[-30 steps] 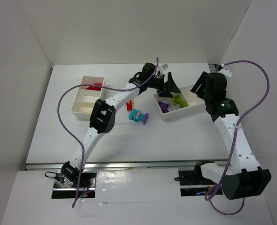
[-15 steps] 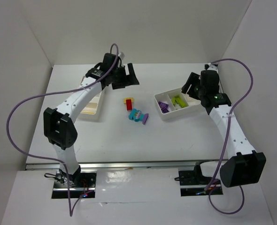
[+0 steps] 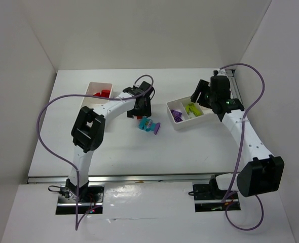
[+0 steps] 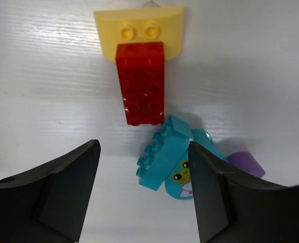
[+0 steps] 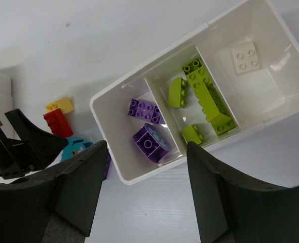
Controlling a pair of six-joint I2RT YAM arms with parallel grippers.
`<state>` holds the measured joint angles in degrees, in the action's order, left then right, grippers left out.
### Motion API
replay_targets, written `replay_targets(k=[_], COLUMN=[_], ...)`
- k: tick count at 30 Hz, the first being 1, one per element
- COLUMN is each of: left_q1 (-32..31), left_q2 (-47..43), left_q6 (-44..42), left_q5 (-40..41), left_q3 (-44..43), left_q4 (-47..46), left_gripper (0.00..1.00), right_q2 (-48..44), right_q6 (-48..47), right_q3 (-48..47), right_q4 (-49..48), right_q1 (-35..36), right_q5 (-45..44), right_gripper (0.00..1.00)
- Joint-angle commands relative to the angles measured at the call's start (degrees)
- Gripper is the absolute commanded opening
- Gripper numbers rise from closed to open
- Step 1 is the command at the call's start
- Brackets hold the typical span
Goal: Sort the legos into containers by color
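Observation:
Loose legos lie mid-table: a red brick (image 4: 140,83) on top of a yellow one (image 4: 139,33), a cyan brick (image 4: 162,152) leaning on a round cyan piece with a face (image 4: 182,179), and a purple piece (image 4: 246,164). My left gripper (image 4: 144,192) hovers open over them (image 3: 141,106), with the cyan brick's end just inside its gap, untouched. The left container (image 3: 95,86) holds red bricks (image 3: 103,93). The right container (image 5: 190,38) holds purple bricks (image 5: 150,143), lime green bricks (image 5: 200,96) and a white piece (image 5: 246,57). My right gripper (image 5: 144,187) hangs open above its back edge.
The left arm's forearm lies across the left container and hides most of it. White walls close in the table at the back and on both sides. The right container (image 3: 187,126) sits angled at the right, under the right wrist (image 3: 213,93).
The left arm swung from above the right container over to the left container, then came back to the loose bricks in the middle, jaws narrower. The right gripper shifted a little toward the back left.

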<state>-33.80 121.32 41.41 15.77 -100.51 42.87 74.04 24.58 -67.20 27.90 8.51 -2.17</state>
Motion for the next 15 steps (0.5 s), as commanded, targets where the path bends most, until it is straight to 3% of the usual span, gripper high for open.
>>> replay_targets(k=[1, 6, 12, 15], left_q1=[0.75, 2.51, 3.57, 3.57], left_q2=[0.94, 3.13, 6.12, 7.79], left_q6=[1.75, 1.58, -0.09, -0.1], left_q5=[4.71, 4.09, 2.86, 2.34], left_q3=[-2.41, -2.41, -6.97, -8.56], left_q4=[0.9, 0.11, -1.04, -1.04], left_gripper=[0.81, 0.7, 0.7, 0.64], right_q2=[1.01, 1.54, 2.59, 2.6], right_q6=[0.12, 0.12, 0.12, 0.12], right_q3=[-2.5, -3.03, -3.03, -3.55], right_q4=[-1.88, -1.88, -1.88, -1.88], right_q1=[0.45, 0.45, 0.45, 0.97], right_q5=[0.42, 0.94, 1.47, 1.47], right_gripper=[0.71, 0.71, 0.71, 0.71])
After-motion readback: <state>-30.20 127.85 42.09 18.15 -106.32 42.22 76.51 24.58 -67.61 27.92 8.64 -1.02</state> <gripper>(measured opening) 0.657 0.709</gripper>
